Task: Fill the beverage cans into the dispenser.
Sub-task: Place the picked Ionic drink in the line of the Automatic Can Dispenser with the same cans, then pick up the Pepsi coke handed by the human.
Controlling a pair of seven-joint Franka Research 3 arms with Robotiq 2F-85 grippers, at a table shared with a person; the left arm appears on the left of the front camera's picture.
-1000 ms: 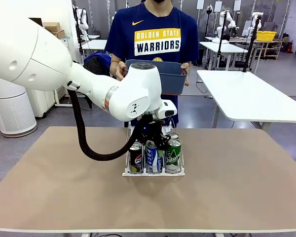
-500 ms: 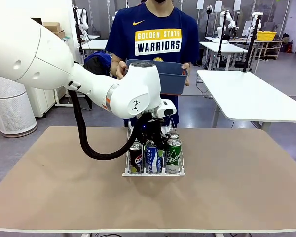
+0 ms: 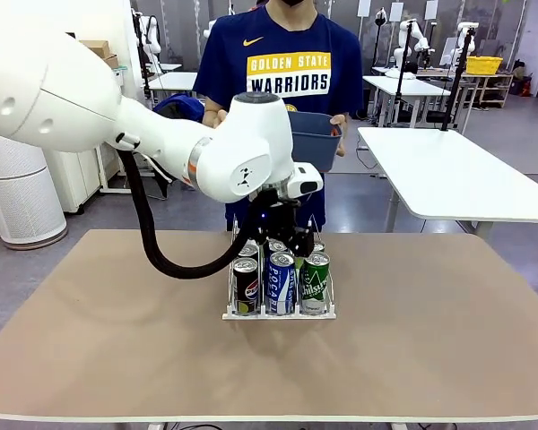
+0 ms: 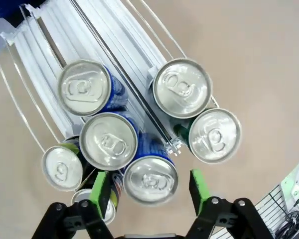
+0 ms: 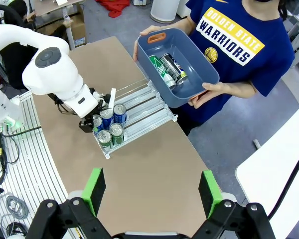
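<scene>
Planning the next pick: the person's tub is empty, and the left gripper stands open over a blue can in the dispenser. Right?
No, the tub is not empty: the right wrist view shows a green can and a black can lying in it. The rest holds: the left gripper stands open over a blue can in the dispenser.

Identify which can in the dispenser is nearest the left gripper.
The front blue can, middle lane: it alone lies between the pads of the left gripper; others sit behind or aside.
</scene>
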